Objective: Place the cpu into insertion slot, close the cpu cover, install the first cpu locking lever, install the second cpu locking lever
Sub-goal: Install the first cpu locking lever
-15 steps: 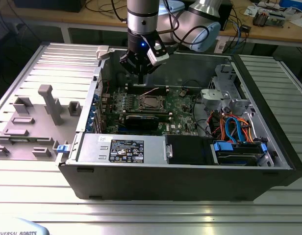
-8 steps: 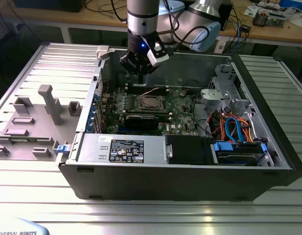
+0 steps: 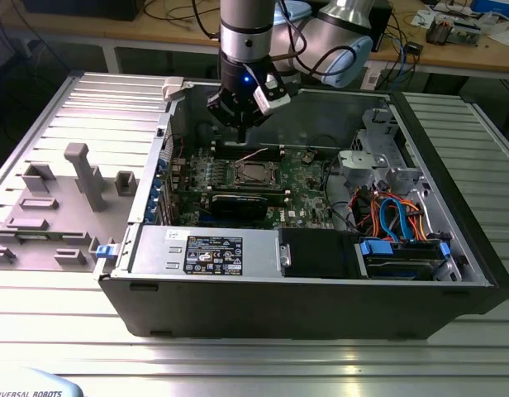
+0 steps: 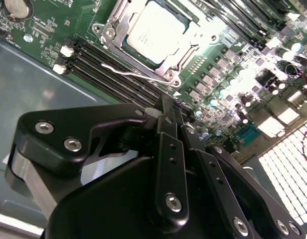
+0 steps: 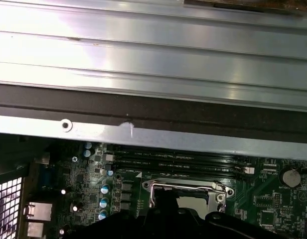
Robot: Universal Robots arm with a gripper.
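In the exterior view, my gripper (image 3: 241, 124) hangs inside the open computer case (image 3: 453, 248), above the motherboard (image 3: 308, 178) and just beyond the insertion slot (image 3: 253, 173) on the side away from the camera. The slot sits near the middle of the board, with the cpu (image 3: 254, 174) seated in it and showing a dull silver top. A long black graphics card (image 3: 240, 204) lies on the near side of the slot, and the power supply (image 3: 206, 251) with its label lies nearer still, along the front wall of the case. Grey fixture blocks (image 3: 83, 175) stand on the table outside the case, well apart from the slot, toward the exterior view's left. In the second wrist view, my fingers (image 4: 169, 124) are pressed together with nothing between them, tips poised over the board beside the memory slots (image 4: 113, 74) that run along one edge of the socket. The cpu (image 4: 156, 31) lies flat in the insertion slot (image 4: 193, 22), and the cpu cover (image 4: 171, 59) is down around it as a silver frame (the chip shows through its window). A thin wire locking lever (image 4: 136, 74) stands raised, angled away from the socket edge with its free end out over the memory slots; it is not latched. In the first wrist view, the cpu cover (image 5: 186, 187) shows as a silver frame partly hidden behind my gripper body (image 5: 183, 226), the memory slots (image 5: 178, 162) lie just beyond it, and the case wall (image 5: 143, 132) runs past those.
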